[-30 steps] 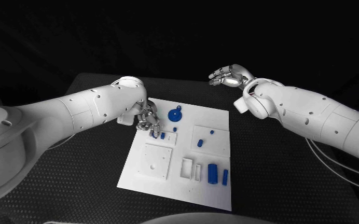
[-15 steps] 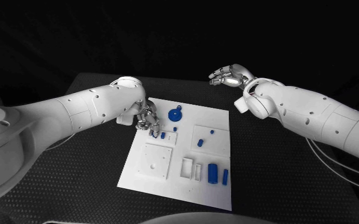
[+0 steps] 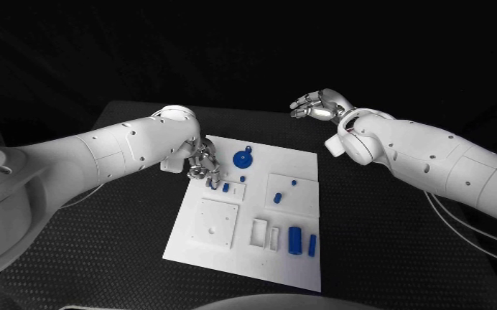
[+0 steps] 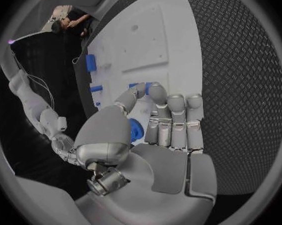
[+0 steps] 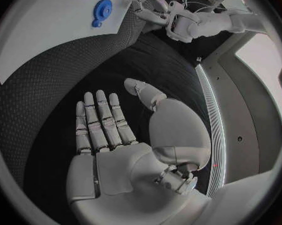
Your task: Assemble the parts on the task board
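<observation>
Black textured table [image 3: 393, 238], white task board [image 3: 233, 249] flat at its middle.

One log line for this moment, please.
left hand: small blue part between thumb and fingers, grip unclear, over task board | right hand: open, off board

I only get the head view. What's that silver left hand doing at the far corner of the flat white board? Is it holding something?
Observer: The left wrist view shows a small blue part tucked between the left hand's thumb and fingers. I cannot tell whether it is gripped.
Operator: And the raised right hand?
Observer: In the right wrist view the right hand has an empty palm, with its fingers stretched out above the black table, off the white task board.
</observation>
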{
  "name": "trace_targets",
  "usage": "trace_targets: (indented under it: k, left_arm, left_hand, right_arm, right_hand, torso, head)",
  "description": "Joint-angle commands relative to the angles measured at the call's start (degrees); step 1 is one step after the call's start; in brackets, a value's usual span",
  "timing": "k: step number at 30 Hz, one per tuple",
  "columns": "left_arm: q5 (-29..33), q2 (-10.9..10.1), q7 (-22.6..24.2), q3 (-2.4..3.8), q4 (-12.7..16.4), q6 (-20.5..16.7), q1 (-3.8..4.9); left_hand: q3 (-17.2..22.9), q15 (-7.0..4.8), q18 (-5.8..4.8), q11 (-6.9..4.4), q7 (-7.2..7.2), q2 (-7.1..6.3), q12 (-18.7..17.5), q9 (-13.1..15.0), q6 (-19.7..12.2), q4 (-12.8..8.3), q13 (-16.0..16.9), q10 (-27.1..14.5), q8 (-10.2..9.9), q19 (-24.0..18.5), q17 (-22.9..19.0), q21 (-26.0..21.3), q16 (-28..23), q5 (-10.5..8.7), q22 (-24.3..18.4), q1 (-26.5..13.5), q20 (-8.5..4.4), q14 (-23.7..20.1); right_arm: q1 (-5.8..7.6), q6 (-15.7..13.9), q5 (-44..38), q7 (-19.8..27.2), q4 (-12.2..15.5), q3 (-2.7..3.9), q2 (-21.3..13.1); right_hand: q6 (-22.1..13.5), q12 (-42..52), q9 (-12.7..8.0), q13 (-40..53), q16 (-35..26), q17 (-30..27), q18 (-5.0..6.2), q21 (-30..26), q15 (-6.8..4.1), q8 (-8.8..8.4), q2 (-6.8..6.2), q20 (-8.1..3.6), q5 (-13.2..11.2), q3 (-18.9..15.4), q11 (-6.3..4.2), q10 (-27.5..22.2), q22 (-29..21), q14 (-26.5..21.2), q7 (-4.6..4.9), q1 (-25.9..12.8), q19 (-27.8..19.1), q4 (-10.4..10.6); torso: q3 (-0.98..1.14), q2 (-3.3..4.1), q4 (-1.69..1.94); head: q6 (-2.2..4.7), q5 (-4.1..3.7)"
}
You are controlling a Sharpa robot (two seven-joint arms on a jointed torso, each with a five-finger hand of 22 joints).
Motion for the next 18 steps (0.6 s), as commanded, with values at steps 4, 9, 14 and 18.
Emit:
trace_targets:
  k: [4,9,14,18]
  left_arm:
    - [0.7,-0.4,-2.1,-0.39,0.1,-0.6,-0.06]
    - [1.8,-0.6,-2.1,-0.38,0.6,-0.6,0.38]
    - [1.7,-0.6,-2.4,-0.38,0.6,-0.5,0.51]
    - [1.7,-0.7,-2.6,-0.39,0.6,-0.8,0.52]
  left_hand:
    - [5.3,-0.41,0.8,-0.61,-0.44,0.82,0.3,0.6,0.8,-0.5,0.0,0.2,0.1,0.1,0.0,0.4,0.3,0.31,0.9,0.4,-5.88,0.4]
    - [5.3,-0.41,0.8,-0.62,-0.45,0.8,0.3,0.6,0.8,-0.5,0.0,0.2,0.1,0.1,0.0,0.4,0.3,0.39,0.9,0.3,-5.88,0.4]
    - [5.3,-0.41,0.81,-0.65,-0.48,0.74,0.4,0.7,0.9,-0.5,0.0,0.3,0.1,0.1,0.0,0.5,0.4,0.56,1.0,0.3,-5.89,0.4]
    - [5.3,-0.41,0.82,-0.67,-0.5,0.73,0.4,0.7,0.9,-0.5,0.0,0.3,0.1,0.1,0.0,0.5,0.4,0.69,1.0,0.3,-5.9,0.5]
  right_arm:
    - [-0.01,0.7,-0.4,0.5,0.1,0.0,0.0]
    - [-0.01,0.7,-0.4,0.5,0.1,0.0,-0.1]
    - [-0.01,0.7,-0.4,0.5,0.2,0.0,-0.1]
    - [-0.01,0.7,-0.4,0.5,0.2,0.0,-0.2]
  right_hand:
    - [0.2,-0.1,-0.1,-0.1,0.2,-0.1,-1.17,-0.4,0.11,0.31,0.05,-0.07,0.0,-0.2,0.03,0.3,0.1,-0.1,0.13,0.2,0.1,-0.2]
    - [0.2,-0.1,-0.1,-0.1,0.2,-0.1,-1.17,-0.4,0.11,0.31,0.05,-0.07,0.0,-0.2,0.02,0.3,0.1,-0.1,0.12,0.2,0.1,-0.2]
    - [0.2,-0.1,-0.1,-0.1,0.2,-0.1,-1.17,-0.4,0.1,0.31,0.04,-0.07,0.0,-0.2,0.01,0.3,0.1,-0.1,0.12,0.2,0.1,-0.2]
    - [0.2,-0.1,-0.1,-0.1,0.2,-0.1,-1.17,-0.4,0.1,0.32,0.04,-0.08,0.0,-0.2,0.01,0.3,0.1,-0.1,0.11,0.2,0.1,-0.2]
  torso:
    - [-0.01,-0.01,0.05]
    - [-0.05,0.0,0.04]
    - [-0.02,0.0,0.02]
    - [-0.02,0.01,0.05]
  head:
    - [0.04,0.04]
    - [0.12,0.12]
    - [0.19,0.2]
    - [0.18,0.25]
